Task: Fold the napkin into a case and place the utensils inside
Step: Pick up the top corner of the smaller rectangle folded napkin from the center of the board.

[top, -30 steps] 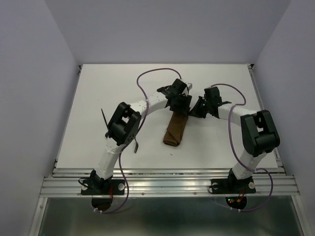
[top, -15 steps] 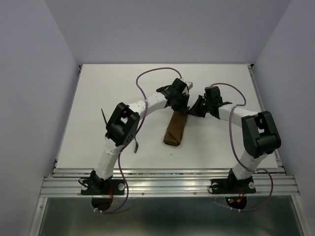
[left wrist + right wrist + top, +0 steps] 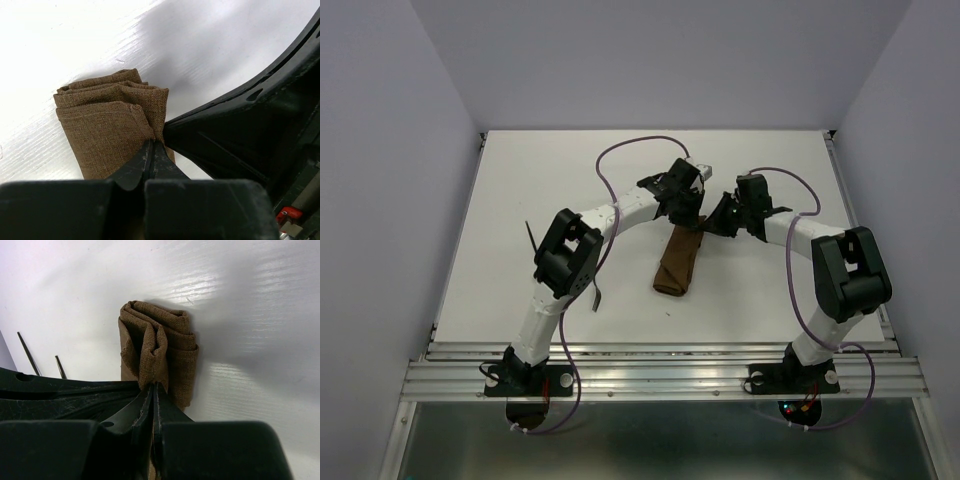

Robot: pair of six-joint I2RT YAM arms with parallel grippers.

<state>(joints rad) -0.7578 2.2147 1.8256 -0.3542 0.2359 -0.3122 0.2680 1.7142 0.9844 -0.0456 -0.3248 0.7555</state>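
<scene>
Case position: I see the case (image 3: 676, 265) lying mid-table (image 3: 520, 180), a narrow folded strip whose long axis runs from 1 o'clock down to 7 o'clock in the top view.
Left gripper: the left gripper (image 3: 152, 142) has its jaws together, nipping a corner of the upper cloth layer at the case's far end.
Right gripper: the right gripper (image 3: 152, 385) has its jaws together on a raised fold at that same far end, coming in from 3 o'clock.
Key relation: both grippers crowd the 1 o'clock end, and the near end lies free.
Utensils: the long utensil (image 3: 532, 240) and the short utensil (image 3: 595, 295) lie at about 9 o'clock from the case, well apart from it and beside the left arm's elbow. They are not yet inside.
Nearer arm: I judge the left arm the nearer one to fetch them.
Materials: the case is coarse brown weave, soft, stacked in several layers with rounded edges. The utensils are thin, dark and rigid.
</scene>
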